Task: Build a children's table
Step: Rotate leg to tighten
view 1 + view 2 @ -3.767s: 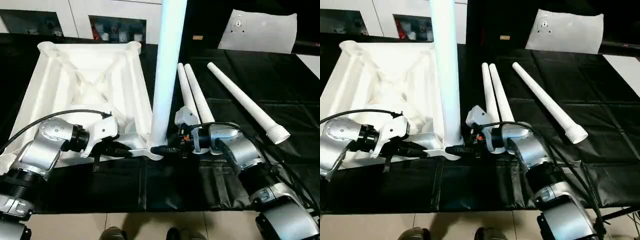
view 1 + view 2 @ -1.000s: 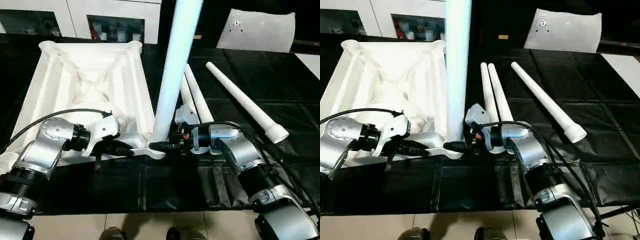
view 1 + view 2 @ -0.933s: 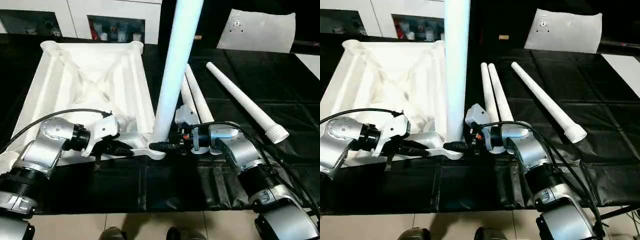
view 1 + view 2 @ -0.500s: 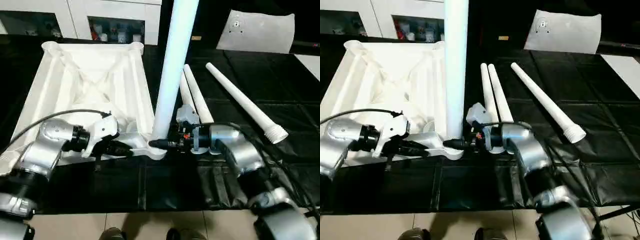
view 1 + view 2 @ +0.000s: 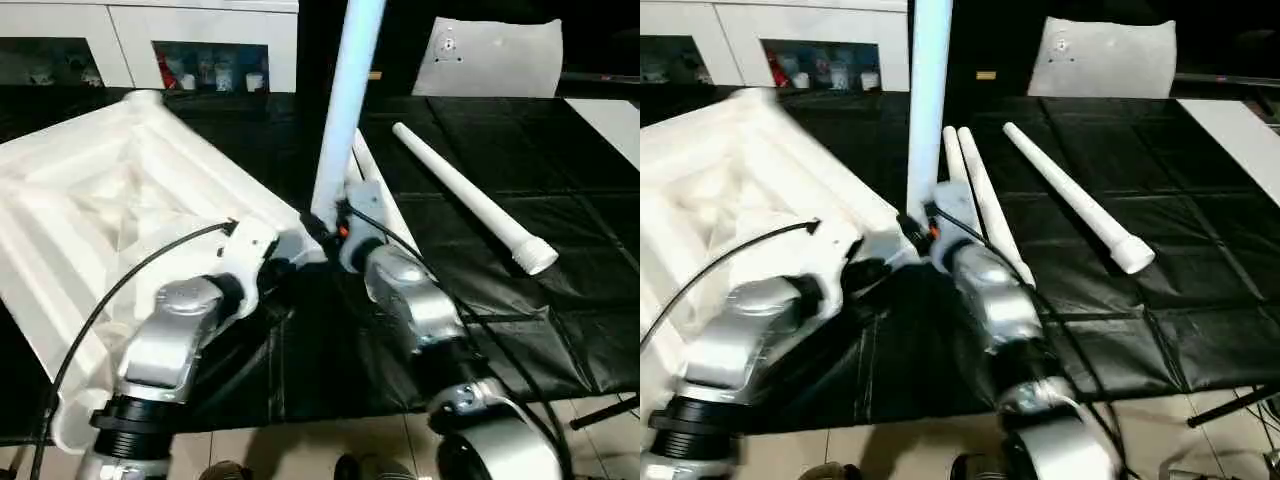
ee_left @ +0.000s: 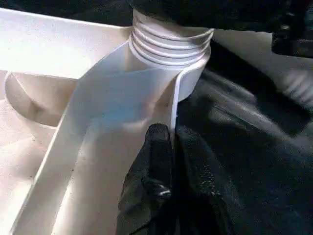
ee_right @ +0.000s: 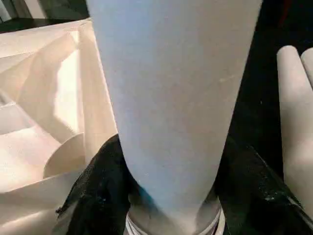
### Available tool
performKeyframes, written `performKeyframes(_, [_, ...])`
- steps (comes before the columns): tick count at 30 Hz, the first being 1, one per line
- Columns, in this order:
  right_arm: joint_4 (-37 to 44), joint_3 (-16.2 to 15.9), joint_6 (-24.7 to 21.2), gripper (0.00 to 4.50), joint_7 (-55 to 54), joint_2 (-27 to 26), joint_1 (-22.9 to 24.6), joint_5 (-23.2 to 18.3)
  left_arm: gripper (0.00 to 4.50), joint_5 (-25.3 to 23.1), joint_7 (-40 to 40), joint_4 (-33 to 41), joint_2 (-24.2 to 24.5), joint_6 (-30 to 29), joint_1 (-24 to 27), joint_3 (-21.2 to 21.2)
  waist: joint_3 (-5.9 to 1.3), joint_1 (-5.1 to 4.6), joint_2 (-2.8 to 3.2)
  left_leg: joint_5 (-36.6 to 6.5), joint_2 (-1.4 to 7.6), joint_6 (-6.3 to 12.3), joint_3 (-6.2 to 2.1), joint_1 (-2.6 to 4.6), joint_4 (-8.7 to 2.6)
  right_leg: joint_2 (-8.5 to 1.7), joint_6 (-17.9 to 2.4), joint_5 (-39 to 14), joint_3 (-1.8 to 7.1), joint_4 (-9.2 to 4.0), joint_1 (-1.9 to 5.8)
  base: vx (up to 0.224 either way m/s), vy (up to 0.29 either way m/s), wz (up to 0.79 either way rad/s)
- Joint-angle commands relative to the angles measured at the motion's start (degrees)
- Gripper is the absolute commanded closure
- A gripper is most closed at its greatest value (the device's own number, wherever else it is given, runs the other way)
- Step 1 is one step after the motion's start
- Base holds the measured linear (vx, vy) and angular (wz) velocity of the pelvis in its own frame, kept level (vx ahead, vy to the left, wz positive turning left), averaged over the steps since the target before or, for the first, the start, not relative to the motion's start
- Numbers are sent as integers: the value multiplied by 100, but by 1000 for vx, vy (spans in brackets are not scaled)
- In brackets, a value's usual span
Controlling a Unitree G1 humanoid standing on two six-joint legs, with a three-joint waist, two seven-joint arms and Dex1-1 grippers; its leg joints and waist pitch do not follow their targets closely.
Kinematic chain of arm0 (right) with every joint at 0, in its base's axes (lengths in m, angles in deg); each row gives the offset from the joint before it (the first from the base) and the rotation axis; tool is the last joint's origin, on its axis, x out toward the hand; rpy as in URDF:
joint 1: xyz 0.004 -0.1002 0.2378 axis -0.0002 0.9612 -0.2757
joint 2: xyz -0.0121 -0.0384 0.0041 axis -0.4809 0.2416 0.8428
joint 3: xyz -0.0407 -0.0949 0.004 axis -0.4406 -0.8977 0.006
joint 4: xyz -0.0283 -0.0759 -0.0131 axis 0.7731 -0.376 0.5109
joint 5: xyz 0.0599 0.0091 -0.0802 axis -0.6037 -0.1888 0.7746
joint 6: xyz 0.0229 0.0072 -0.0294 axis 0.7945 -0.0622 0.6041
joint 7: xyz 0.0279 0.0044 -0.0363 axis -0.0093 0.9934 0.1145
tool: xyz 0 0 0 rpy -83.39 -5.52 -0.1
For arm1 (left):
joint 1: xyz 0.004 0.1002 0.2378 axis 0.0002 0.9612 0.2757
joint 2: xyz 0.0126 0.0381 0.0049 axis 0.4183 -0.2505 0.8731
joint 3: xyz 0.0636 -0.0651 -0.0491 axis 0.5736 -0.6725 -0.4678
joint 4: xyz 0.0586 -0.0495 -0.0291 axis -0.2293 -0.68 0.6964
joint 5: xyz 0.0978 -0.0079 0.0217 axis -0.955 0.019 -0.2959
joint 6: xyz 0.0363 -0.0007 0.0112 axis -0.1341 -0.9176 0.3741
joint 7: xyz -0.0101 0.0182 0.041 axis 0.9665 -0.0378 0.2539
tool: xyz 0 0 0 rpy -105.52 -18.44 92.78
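Tabletop (image 5: 110, 210): swung round; left gripper (image 6: 166, 161) pinches its rim. Leg (image 5: 345, 110): upright in socket, right gripper (image 7: 166, 196) clasping it; three remain.

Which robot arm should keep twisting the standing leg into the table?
The right. Its fingers already wrap the upright leg just above the corner socket, while the left gripper is pinched on the tabletop rim, steadying it.

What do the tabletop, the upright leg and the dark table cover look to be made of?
Tabletop: probably moulded white plastic, matt, with thin ribs and a round corner socket. Upright leg: likely the same plastic, a smooth tapered tube with moulded threads at its base. Cover: thin black sheet, perhaps plastic film, glossy and creased.
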Motion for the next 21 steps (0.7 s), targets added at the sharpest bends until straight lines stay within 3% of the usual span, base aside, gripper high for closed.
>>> performKeyframes(1, [-374, -519, -239, 244, 412, -705, 168, -186, 450, 68, -166, -56, -240, 156, -272, 313, -312, 15, 26, -698, 284, 352, -90, -30, -374, -457, -908, -1273, 326, -444, 244, 0, 0, 0])
performKeyframes(2, [-341, -508, -218, 189, 420, -682, 176, -151, 450, -29, -122, -69, -118, 142, -293, 356, -312, 12, 24, -639, 285, 381, -85, -34, -371, -451, -945, -1131, 324, -432, 250, 0, 0, 0])
performKeyframes(5, [-272, -457, -173, 175, 477, -556, 202, -107, 450, -120, 54, -126, 131, 202, -308, 390, -306, 20, 31, -684, 279, 406, -85, -33, -377, -453, -949, -1162, 323, -437, 251, 0, 0, 0])
performKeyframes(10, [-73, -404, -143, 132, 749, -172, 233, -141, 450, -31, 451, -206, 572, 256, -230, 370, -288, 0, 40, -899, 290, 298, -102, -27, -403, -469, -905, -1497, 328, -465, 245, 0, 0, 0])
performKeyframes(13, [169, -428, -141, 106, 1133, 186, 296, -182, 450, 60, 787, -322, 904, 500, -178, 320, -316, -18, 36, -657, 286, 343, -98, -38, -379, -466, -1018, -1066, 329, -420, 272, 0, 0, 0])
performKeyframes(15, [436, -456, -162, 73, 1712, 594, 351, -285, 450, 171, 1234, -482, 1257, 821, -130, 298, -343, -16, 13, -401, 270, 474, -84, -35, -346, -452, -1146, -584, 330, -368, 305, 0, 0, 0])
performKeyframes(17, [569, -492, -160, 66, 2013, 793, 384, -325, 450, 218, 1459, -574, 1413, 1036, -109, 303, -328, -28, 22, -373, 278, 546, -76, -41, -350, -450, -1231, -442, 330, -361, 289, 0, 0, 0])
performKeyframes(21, [907, -672, -122, 29, 3255, 1576, 475, -361, 450, 478, 2528, -976, 2006, 1982, -41, 347, -321, 7, 19, -466, 284, 663, -82, -15, -344, -455, -1258, -633, 315, -380, 291, 0, 0, 0])
